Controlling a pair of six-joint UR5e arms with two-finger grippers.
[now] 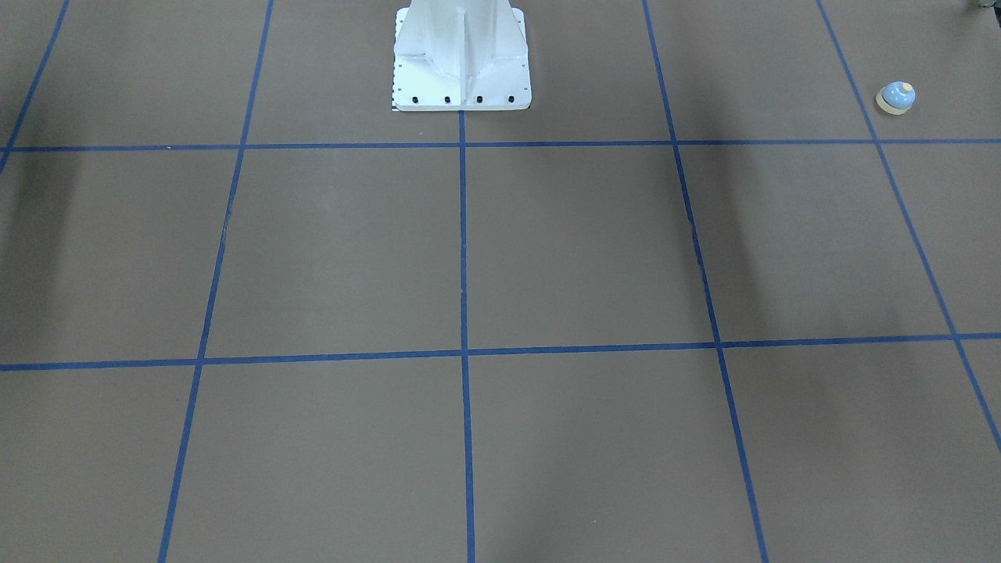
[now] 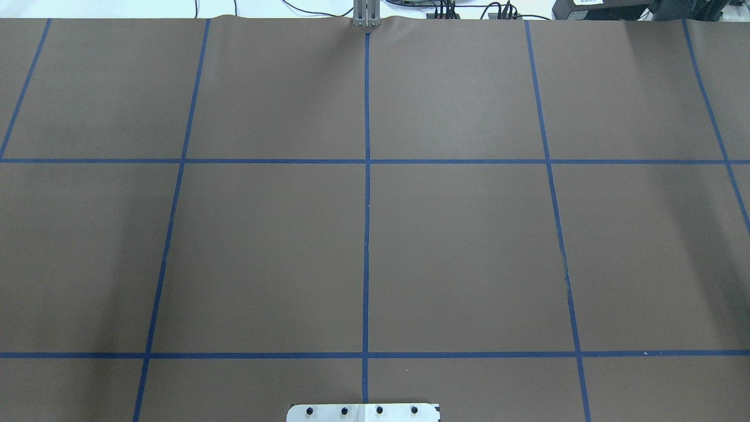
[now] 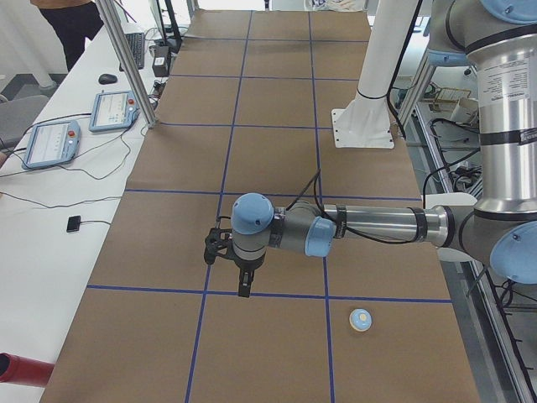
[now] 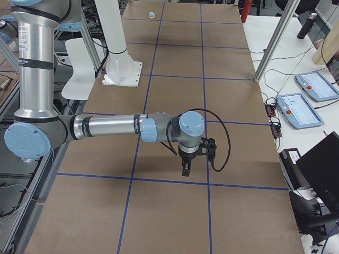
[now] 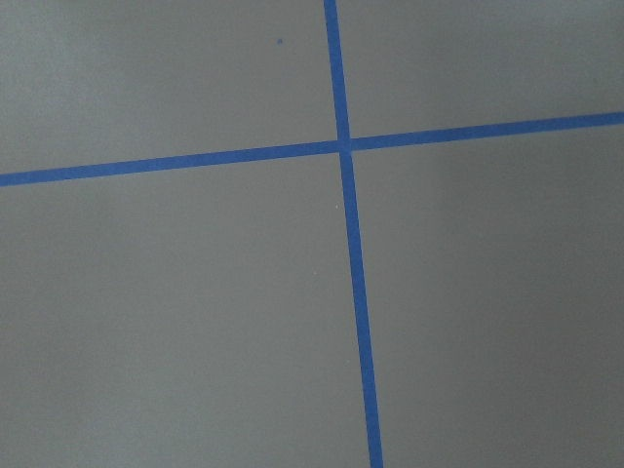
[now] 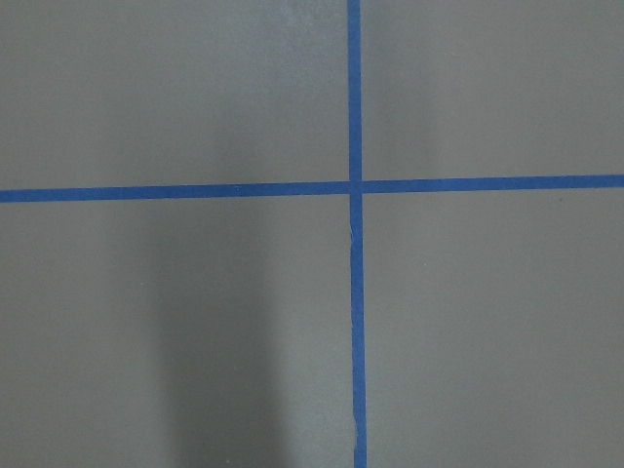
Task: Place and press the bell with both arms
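Note:
The bell [image 1: 896, 97] stands upright on the brown table near the robot's left end; it also shows in the exterior left view [image 3: 360, 319] and, far off, in the exterior right view [image 4: 151, 15]. My left gripper [image 3: 243, 287] hangs pointing down above a blue tape line, well apart from the bell and farther from the robot's side. My right gripper [image 4: 185, 170] hangs pointing down near the table's other end, far from the bell. I cannot tell whether either is open or shut. Both wrist views show only table and tape.
The white pedestal base [image 1: 461, 59] stands at the robot's edge of the table. Blue tape lines [image 2: 366, 205] form a grid. Metal frame posts [image 3: 126, 59] and teach pendants [image 3: 50, 143] stand on the operators' side bench; a red cylinder [image 3: 21, 369] lies near one corner.

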